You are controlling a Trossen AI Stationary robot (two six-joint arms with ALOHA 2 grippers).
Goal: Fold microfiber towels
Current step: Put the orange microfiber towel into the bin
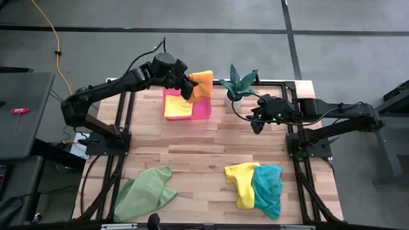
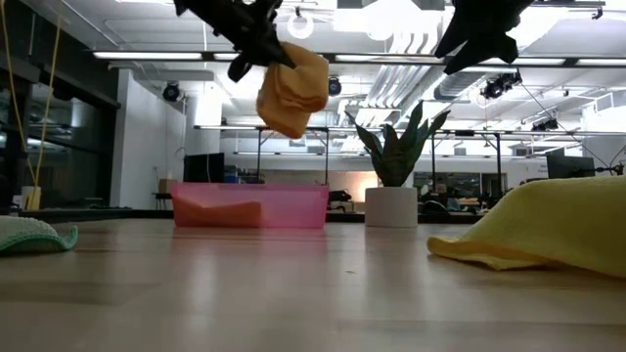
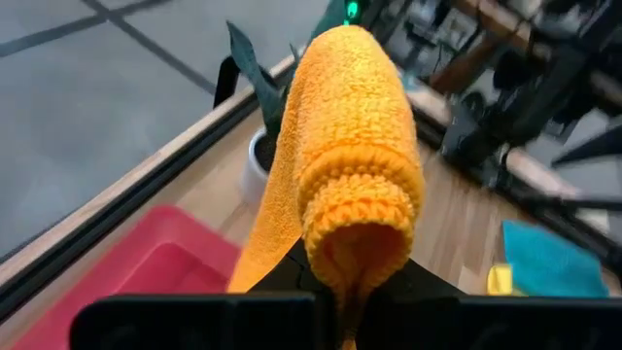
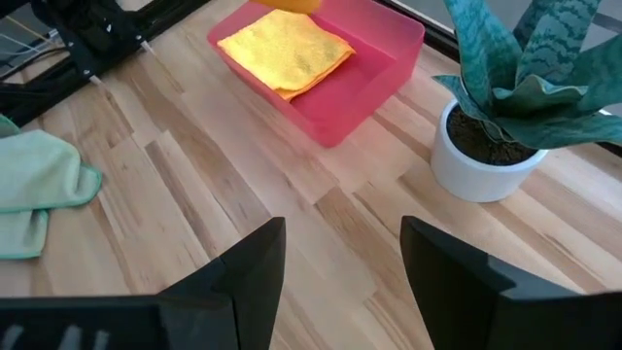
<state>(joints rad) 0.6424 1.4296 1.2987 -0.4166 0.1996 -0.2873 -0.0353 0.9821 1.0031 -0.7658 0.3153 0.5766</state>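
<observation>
Left end effector (image 1: 187, 87) pinches a folded orange microfiber towel (image 1: 202, 83), holding it above the rigid pink rectangular tray (image 1: 203, 109), where a folded yellow microfiber towel (image 1: 177, 106) lies. Right end effector (image 1: 257, 122) hovers spread over the wooden worktop (image 1: 198, 153) beside a potted green plant (image 1: 239, 83).

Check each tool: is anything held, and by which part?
Left tool is shut on the folded orange towel, pinching one end above the pink tray. Right tool is open, holding nothing.

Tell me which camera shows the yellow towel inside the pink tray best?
The right wrist view: the folded yellow towel lies in plain sight in the pink tray. The high view shows it smaller; the low view only through the tray's wall; the left wrist view not at all.
</observation>
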